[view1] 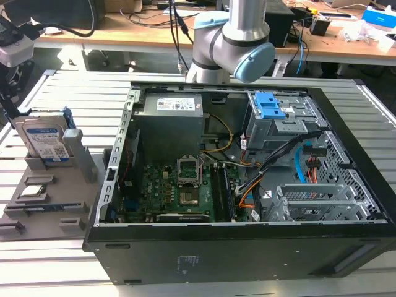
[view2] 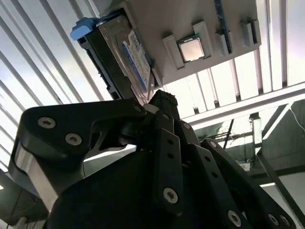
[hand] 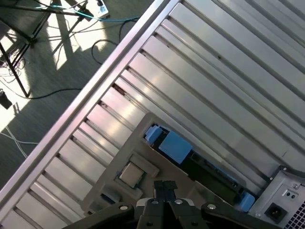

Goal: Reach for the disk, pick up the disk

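The disk (view1: 44, 139) stands upright on its edge in a slot of a grey holder (view1: 52, 204) at the exterior view's left; it is silver with a blue-and-white label and a blue frame. In the first wrist view the disk (hand: 190, 160) appears edge-on, with its blue frame at both ends. My gripper (hand: 165, 187) hangs well above the holder, apart from the disk, fingers shut together on nothing. In the second wrist view the disk (view2: 121, 57) lies just beyond my gripper (view2: 161, 99).
A silver square chip (hand: 131, 174) sits in a pocket of the holder beside the disk. The open computer case (view1: 247, 185) takes up the middle of the slatted metal table (view1: 80, 93). Beyond the table's edge (hand: 90, 90) lie floor cables (hand: 57, 88).
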